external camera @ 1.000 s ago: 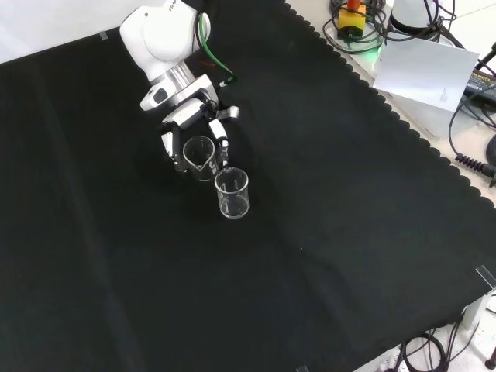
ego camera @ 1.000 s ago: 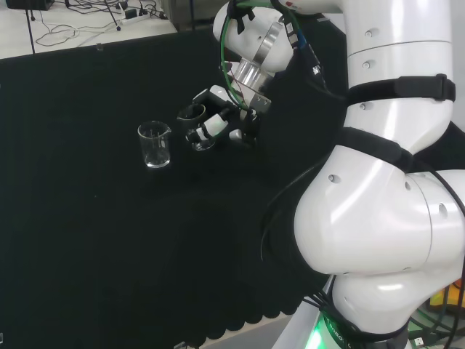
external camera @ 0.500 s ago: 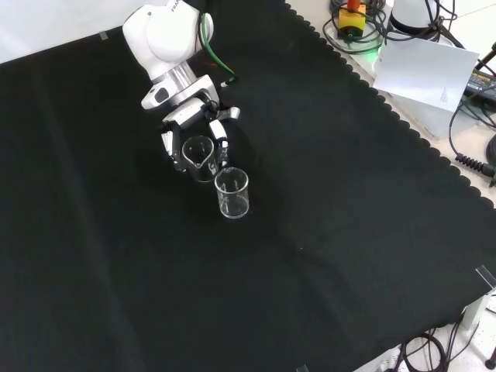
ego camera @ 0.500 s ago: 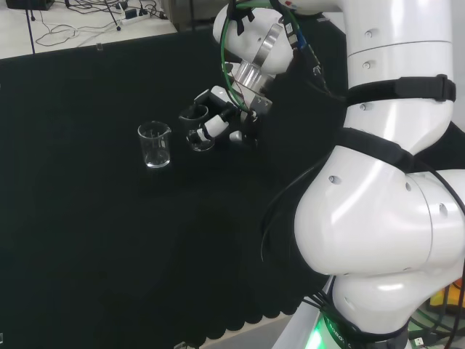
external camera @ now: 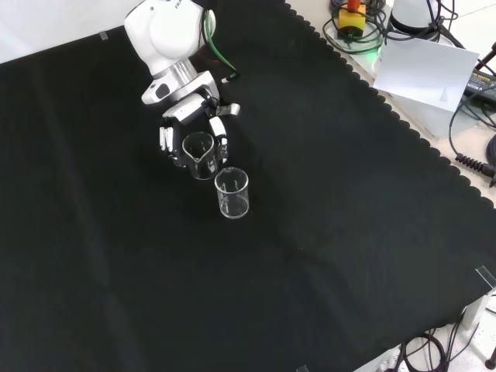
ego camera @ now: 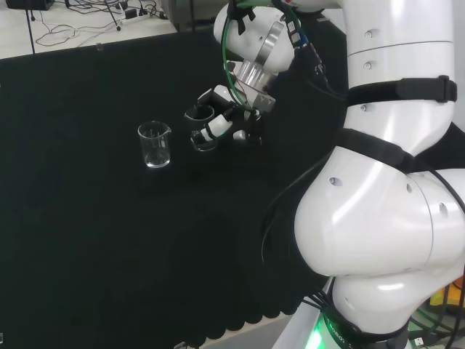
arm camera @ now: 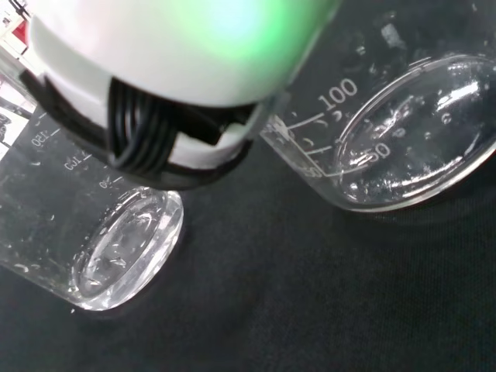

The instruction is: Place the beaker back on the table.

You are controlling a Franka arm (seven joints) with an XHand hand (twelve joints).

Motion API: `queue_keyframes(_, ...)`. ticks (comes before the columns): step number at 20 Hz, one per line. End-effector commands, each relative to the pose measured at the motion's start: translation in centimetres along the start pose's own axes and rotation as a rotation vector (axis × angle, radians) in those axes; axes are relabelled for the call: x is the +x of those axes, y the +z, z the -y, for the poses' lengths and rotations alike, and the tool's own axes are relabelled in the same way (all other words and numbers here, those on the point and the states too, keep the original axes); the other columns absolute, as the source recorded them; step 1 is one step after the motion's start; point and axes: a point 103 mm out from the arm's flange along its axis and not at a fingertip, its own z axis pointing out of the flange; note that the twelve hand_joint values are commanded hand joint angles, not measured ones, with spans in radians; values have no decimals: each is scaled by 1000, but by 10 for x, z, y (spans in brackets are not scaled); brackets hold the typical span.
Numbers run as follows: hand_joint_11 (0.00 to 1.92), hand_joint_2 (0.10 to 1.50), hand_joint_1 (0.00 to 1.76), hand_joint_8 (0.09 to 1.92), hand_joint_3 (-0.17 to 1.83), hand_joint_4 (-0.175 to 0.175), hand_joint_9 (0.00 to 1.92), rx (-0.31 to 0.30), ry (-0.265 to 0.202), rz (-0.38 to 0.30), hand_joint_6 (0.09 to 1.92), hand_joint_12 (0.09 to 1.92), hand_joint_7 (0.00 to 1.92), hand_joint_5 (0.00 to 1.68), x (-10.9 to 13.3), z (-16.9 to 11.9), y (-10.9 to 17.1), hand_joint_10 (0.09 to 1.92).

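Head view, left to right: a small clear glass beaker with a pouring spout (ego camera: 154, 144) stood alone and upright on the black cloth-covered bench (ego camera: 87, 233). Just to its right, apart from it, a second clear glass beaker (ego camera: 202, 132) sat inside the black and white robot hand (ego camera: 227, 116), whose fingers (ego camera: 212, 126) were curled round its wall. Whether its base touched the cloth could not be told from this side; it was very low over the bench. Farther right rose the white links of the arm (ego camera: 385, 218), with a green cable (ego camera: 231, 73) looped at the wrist.

Front view, again left to right: the fingers (external camera: 165, 141) flanked the held beaker (external camera: 199, 155) on both sides, the hand (external camera: 190, 116) reaching down from the top of the view under the white wrist link (external camera: 164, 35). The beaker was upright, its rim and spout showing between the fingers. The free beaker (external camera: 232, 192) stood just below and to the right of it, close but not touching. At the far right, past the scalloped edge of the cloth, lay a white sheet (external camera: 425, 74) and cables (external camera: 473, 147).

Wrist view: two glass beaker bases showed over the cloth, one (arm camera: 124, 252) with printed graduation marks on its wall and the other (arm camera: 411, 143) likewise marked, with a blurred white and black part of the hand (arm camera: 163, 101) between them.
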Motion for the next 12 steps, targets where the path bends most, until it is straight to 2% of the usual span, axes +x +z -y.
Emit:
queue_keyframes(1,628,526,1166,736,715,-54,1038,16,19,18,870,1234,876,797,-2,4,-4,426)
queue_keyframes(5,484,472,1112,787,758,-54,870,19,27,14,889,1305,746,654,-1,5,-4,549)
queue_keyframes(12,421,477,1073,784,720,-58,782,53,28,27,857,1319,683,610,2,4,0,584)
